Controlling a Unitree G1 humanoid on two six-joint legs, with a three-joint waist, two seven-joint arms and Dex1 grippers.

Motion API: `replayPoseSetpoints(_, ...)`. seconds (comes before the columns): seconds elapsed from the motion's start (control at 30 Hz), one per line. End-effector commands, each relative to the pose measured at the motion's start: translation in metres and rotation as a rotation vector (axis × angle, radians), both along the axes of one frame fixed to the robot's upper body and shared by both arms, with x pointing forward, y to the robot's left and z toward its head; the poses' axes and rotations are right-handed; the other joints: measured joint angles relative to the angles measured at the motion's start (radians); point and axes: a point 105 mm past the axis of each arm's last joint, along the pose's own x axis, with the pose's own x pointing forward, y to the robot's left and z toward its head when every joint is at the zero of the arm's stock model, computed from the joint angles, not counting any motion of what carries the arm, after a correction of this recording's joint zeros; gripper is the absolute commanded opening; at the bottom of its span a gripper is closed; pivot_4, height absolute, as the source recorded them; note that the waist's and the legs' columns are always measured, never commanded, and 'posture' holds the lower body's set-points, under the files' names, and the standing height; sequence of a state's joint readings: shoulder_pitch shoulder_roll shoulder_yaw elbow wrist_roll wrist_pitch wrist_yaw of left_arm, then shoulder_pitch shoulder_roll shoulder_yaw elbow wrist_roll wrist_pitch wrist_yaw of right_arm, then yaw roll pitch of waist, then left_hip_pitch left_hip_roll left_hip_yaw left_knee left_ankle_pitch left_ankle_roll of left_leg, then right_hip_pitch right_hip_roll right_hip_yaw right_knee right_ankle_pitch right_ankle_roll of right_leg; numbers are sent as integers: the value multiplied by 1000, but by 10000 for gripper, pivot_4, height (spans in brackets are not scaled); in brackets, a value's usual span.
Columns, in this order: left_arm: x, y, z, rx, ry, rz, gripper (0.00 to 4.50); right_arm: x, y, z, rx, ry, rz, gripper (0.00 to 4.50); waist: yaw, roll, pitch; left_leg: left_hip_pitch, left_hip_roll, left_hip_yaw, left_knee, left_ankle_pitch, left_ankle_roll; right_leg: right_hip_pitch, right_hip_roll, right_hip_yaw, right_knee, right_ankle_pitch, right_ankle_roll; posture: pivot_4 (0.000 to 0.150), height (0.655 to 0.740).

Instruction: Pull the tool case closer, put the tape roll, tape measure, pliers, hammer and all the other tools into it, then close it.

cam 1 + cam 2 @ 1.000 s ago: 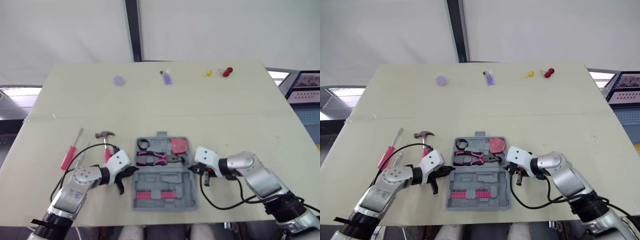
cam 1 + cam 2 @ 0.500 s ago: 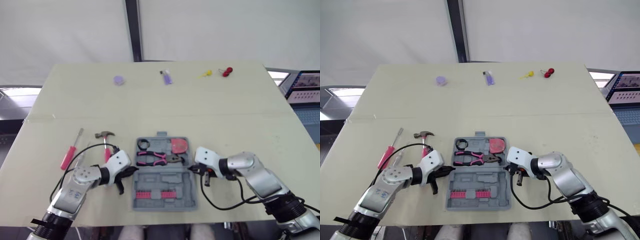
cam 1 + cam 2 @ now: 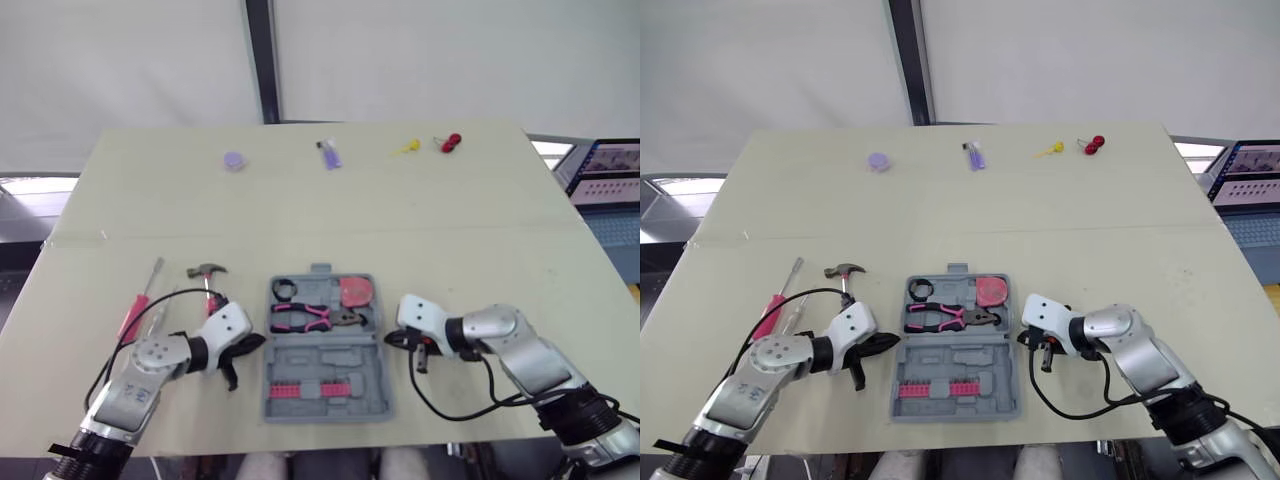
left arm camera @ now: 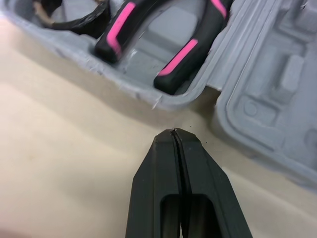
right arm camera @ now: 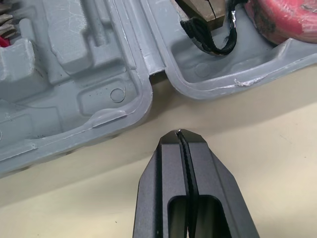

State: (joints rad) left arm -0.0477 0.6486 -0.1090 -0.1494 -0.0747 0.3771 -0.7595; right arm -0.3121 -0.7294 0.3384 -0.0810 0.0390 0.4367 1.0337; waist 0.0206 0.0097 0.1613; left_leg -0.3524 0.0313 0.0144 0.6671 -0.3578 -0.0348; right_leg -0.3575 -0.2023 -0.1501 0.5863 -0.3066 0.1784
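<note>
- Now one tool case (image 3: 335, 362) open, holding one pliers (image 3: 305, 317), one tape roll (image 3: 285, 290), one tape measure (image 3: 357, 292).
- One hammer (image 3: 209, 283), two screwdrivers (image 3: 140, 305) outside.
- Both clenched, empty: left gripper (image 4: 174, 133), right gripper (image 5: 179, 133).

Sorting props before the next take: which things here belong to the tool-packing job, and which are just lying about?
Job: tool case, tape roll, tape measure, pliers, hammer, screwdrivers.
Lying about, far edge: small purple piece, purple-and-white piece, yellow piece, red piece.
</note>
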Motion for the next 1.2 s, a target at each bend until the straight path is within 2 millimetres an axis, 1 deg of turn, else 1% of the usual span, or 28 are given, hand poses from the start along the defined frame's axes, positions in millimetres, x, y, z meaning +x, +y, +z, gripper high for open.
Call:
replayPoseSetpoints(0.03,0,8,3,12,-12,27,651,7,-8,6,-5,-25,-23,453,0,0,0,0,0,0,0,0,0,0,0,0,0,0,0,1500,7400)
replayPoseSetpoints(0.13,3,6,8,-16,-27,34,651,8,-7,9,4,-32,-21,453,0,0,0,0,0,0,0,0,0,0,0,0,0,0,0,1500,7400)
replayPoseSetpoints(0.2,3,7,15,-36,-38,40,651,9,-8,17,40,-39,-29,453,1,0,0,0,0,0,0,0,0,0,0,0,0,0,0,1500,7400)
replayPoseSetpoints(0.27,4,9,27,-83,-52,56,651,10,-12,30,88,-49,-50,453,1,0,0,-1,0,0,0,0,0,0,0,0,0,0,0,1500,7400)
replayPoseSetpoints(0.33,3,8,47,-178,-67,61,651,9,-21,44,140,-54,-83,453,3,0,0,-1,0,0,0,0,0,0,0,0,0,0,0,1500,7400)
replayPoseSetpoints(0.4,2,8,74,-309,-94,79,651,10,-34,60,212,-63,-135,453,4,0,0,-1,0,0,0,0,0,0,0,0,0,0,0,1500,7400)
replayPoseSetpoints(0.43,4,13,89,-365,-117,107,651,12,-43,70,266,-66,-183,453,4,-1,1,-1,0,-1,1,0,0,0,0,0,0,0,0,1500,7400)
replayPoseSetpoints(0.47,4,21,98,-396,-135,138,651,13,-52,77,316,-69,-232,453,3,-1,1,-1,0,-1,1,0,0,0,0,0,0,0,0,1500,7400)
replayPoseSetpoints(0.5,4,30,102,-406,-147,177,651,14,-61,84,364,-70,-281,453,2,-1,1,-1,0,-1,1,0,0,0,0,0,0,0,0,1500,7400)
replayPoseSetpoints(0.53,5,42,106,-401,-169,224,5778,16,-73,90,416,-74,-343,2633,2,-1,1,-1,0,-1,1,0,0,0,0,0,0,0,0,1500,7400)
replayPoseSetpoints(0.57,4,52,107,-391,-185,261,9141,17,-84,93,450,-79,-392,5626,2,-1,1,-1,0,-1,0,0,0,0,0,0,0,0,0,1500,7400)
replayPoseSetpoints(0.6,4,67,108,-367,-205,321,13794,17,-97,95,474,-89,-448,9290,0,-1,1,0,0,-1,0,0,0,0,0,0,0,0,0,1500,7400)
replayPoseSetpoints(0.67,3,103,109,-318,-254,482,23600,20,-131,99,521,-146,-601,18535,0,-1,1,0,0,0,-1,0,0,0,0,0,0,0,0,1500,7400)
replayPoseSetpoints(0.73,-1,145,112,-299,-335,678,34513,20,-165,99,538,-216,-744,30036,0,-1,1,0,0,0,-1,0,0,0,0,0,-1,0,0,1500,7400)
replayPoseSetpoints(0.77,-3,159,113,-305,-358,748,39440,20,-176,98,538,-241,-789,34328,0,-1,1,0,0,0,-1,0,0,0,0,0,-1,0,0,1500,7400)
replayPoseSetpoints(0.8,-8,180,110,-271,-392,839,44764,19,-189,96,540,-269,-846,40153,0,-1,1,0,0,0,-1,0,0,0,0,0,-1,0,0,1500,7400)
replayPoseSetpoints(0.83,-13,197,107,-246,-414,914,45000,17,-199,93,539,-289,-884,44606,0,-1,1,0,0,1,-1,0,0,0,0,0,-1,0,0,1500,7400)
replayPoseSetpoints(0.9,-27,230,104,-228,-461,1092,45000,14,-219,87,536,-345,-970,44606,-1,-1,1,0,0,1,-1,0,0,0,0,0,-1,0,0,1500,7400)
replayPoseSetpoints(1.0,-49,266,96,-200,-505,1299,45000,9,-241,78,532,-412,-1064,44606,-4,-1,1,0,0,1,-2,0,0,0,0,0,-1,0,0,1500,7400)
replayPoseSetpoints(1.07,-64,286,89,-174,-517,1411,45000,6,-250,70,504,-446,-1108,44606,-6,-1,1,0,0,1,-1,0,0,0,0,0,-1,0,0,1500,7400)
replayPoseSetpoints(1.2,-84,308,78,-127,-530,1534,45000,4,-263,66,500,-511,-1175,44606,-11,-1,1,0,0,1,-2,0,0,0,0,0,-1,0,0,1500,7400)
